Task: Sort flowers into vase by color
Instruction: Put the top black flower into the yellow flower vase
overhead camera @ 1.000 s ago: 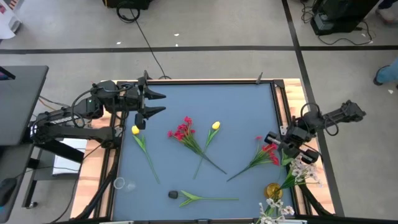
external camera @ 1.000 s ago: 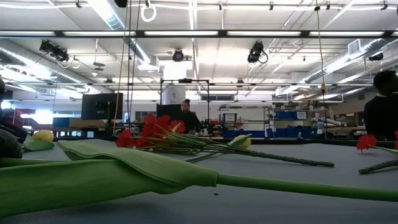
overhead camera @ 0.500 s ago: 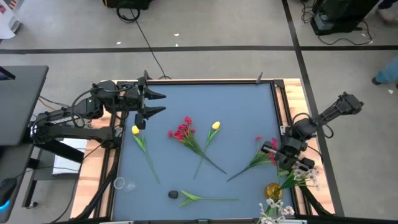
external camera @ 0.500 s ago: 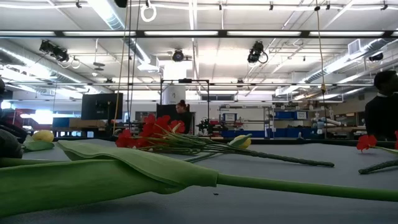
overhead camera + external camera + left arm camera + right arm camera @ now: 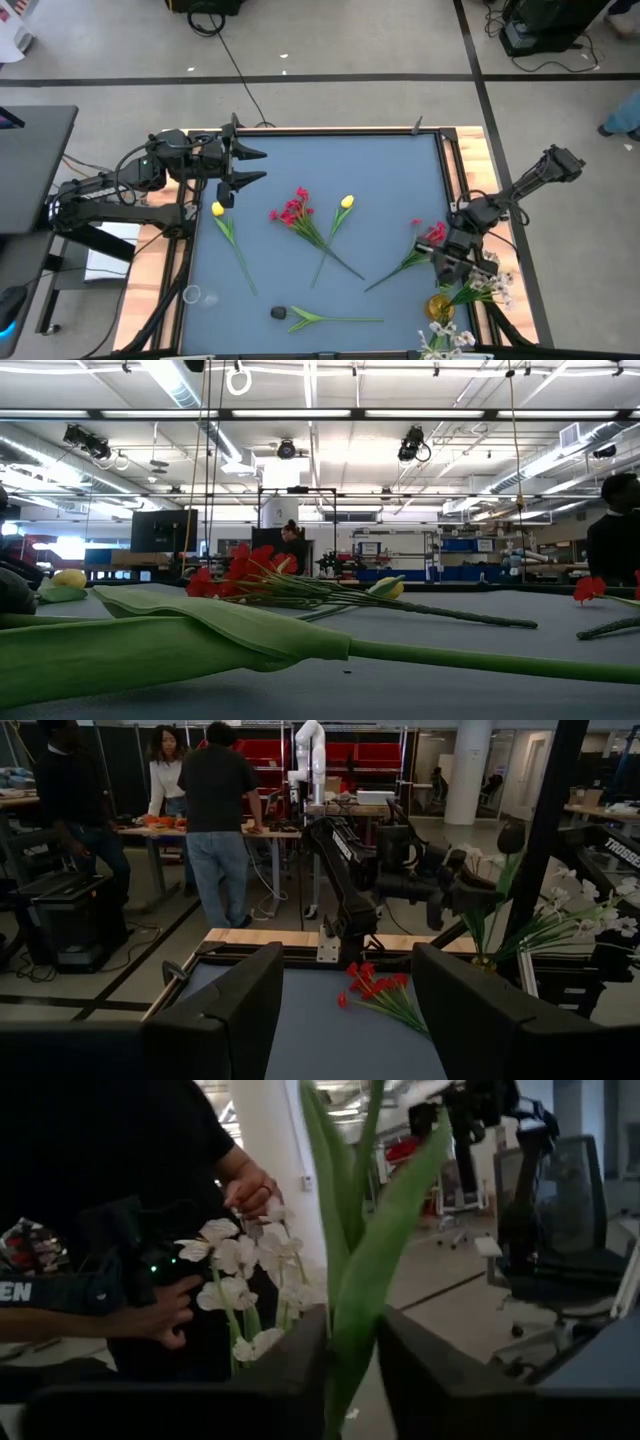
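Robotics lab or workshop, large open hall. Exposed ceiling with strip lights (image 5: 300, 412), ducts and hanging cables. Bare concrete floor (image 5: 330, 40) marked with dark tape lines, loose cable across it. Blue-topped counter (image 5: 330, 160) on a wooden frame, flanked by two dark robot arms. A white robot arm (image 5: 308, 760) stands further back among workbenches, where people (image 5: 215, 815) stand. Red shelving at the far wall. Office chair (image 5: 565, 1210) nearby.

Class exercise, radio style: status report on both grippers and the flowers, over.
Left gripper open, idle at far-left corner. Right gripper over yellow vase, green stem between jaws. Five flowers unsorted.
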Action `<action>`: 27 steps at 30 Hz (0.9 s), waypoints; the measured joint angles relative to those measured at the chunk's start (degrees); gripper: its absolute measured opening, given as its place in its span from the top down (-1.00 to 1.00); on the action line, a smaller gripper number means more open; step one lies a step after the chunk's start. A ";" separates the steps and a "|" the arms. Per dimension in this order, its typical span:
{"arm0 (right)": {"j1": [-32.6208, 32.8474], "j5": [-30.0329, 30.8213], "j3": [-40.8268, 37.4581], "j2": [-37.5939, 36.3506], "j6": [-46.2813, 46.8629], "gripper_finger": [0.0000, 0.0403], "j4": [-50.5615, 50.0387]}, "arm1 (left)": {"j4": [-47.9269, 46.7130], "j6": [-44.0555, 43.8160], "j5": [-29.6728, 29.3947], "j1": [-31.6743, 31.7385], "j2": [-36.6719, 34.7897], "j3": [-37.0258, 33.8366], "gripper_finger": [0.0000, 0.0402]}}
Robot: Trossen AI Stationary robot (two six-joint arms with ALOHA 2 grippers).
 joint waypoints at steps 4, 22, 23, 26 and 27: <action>-0.02 -0.69 0.48 0.22 1.90 0.11 -0.28 | 0.00 0.00 0.00 -0.02 0.00 0.00 -0.13; -1.39 9.34 9.11 0.13 -10.10 -0.26 -7.63 | 0.00 0.00 0.02 0.00 -0.01 0.00 -0.13; -1.77 10.37 9.32 0.13 -10.60 -0.26 -7.62 | 0.00 0.00 0.00 0.00 0.00 0.00 -0.13; -2.81 8.69 9.75 0.13 -9.46 -0.26 -8.36 | 0.00 0.00 0.00 0.00 0.00 0.00 -0.13; -3.11 6.26 9.75 0.11 -8.42 -0.26 -9.12 | 0.01 0.00 0.01 -0.01 -0.01 0.00 -0.13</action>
